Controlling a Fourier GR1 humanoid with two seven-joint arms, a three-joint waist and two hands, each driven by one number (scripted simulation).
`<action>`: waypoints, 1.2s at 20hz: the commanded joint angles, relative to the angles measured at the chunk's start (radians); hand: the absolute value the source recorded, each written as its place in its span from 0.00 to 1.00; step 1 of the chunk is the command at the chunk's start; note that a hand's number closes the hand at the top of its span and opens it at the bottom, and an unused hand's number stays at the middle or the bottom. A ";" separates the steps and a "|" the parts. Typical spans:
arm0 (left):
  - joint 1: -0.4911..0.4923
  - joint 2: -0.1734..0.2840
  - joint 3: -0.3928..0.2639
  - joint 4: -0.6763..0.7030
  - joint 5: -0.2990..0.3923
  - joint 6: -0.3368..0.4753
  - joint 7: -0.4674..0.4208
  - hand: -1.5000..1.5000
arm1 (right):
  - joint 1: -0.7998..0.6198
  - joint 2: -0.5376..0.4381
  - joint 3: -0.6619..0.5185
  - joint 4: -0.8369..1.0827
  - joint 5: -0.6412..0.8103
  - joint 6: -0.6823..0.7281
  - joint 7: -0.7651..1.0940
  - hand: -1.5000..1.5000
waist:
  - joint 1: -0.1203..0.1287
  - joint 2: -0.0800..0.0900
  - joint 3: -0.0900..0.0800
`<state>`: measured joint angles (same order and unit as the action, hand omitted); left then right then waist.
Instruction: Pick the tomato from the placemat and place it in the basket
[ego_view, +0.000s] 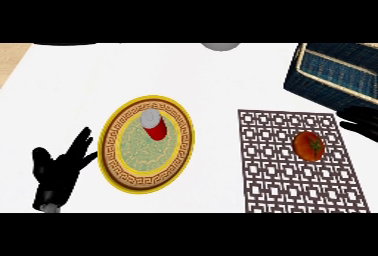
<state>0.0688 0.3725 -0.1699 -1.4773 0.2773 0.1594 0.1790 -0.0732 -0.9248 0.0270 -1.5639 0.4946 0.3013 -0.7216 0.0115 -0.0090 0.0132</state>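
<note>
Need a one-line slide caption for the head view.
Tomato on placemat, right hand beside it, basket beyond.

No legible text, labels, brands, numbers or signs appear on any surface. The red can (153, 127), standing on the plate (118, 145) at 9 o'clock, shows no readable marking. The plate rim carries only a key-pattern border; the placemat (273, 170) at 4 o'clock carries only fretwork.

a smooth, matt white top is shown on the counter (66, 90), with pale wood seen at its far left corner. the dark blue basket (334, 75) is woven. the brown placemat (295, 165) is cut in openwork. the tomato (309, 145) is slightly glossy.
</note>
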 joint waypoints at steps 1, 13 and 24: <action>0.016 -0.006 -0.015 0.098 -0.005 -0.017 0.064 0.50 | -0.047 0.039 0.019 0.056 0.051 -0.026 -0.010 0.00 | -0.002 0.013 -0.013; 0.012 -0.023 -0.015 0.091 -0.040 -0.010 0.082 0.50 | -0.090 0.190 0.114 0.125 0.170 -0.099 0.005 0.00 | -0.011 0.011 -0.013; 0.011 -0.034 0.007 0.088 -0.045 -0.023 0.088 0.50 | -0.176 0.233 0.158 0.259 0.305 -0.096 0.056 0.00 | -0.001 0.013 -0.013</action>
<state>0.0618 0.3577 -0.1243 -1.4606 0.2617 0.1291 0.2041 -0.2122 -0.7161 0.1736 -1.3832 0.7658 0.2153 -0.6498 0.0065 -0.0096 0.0133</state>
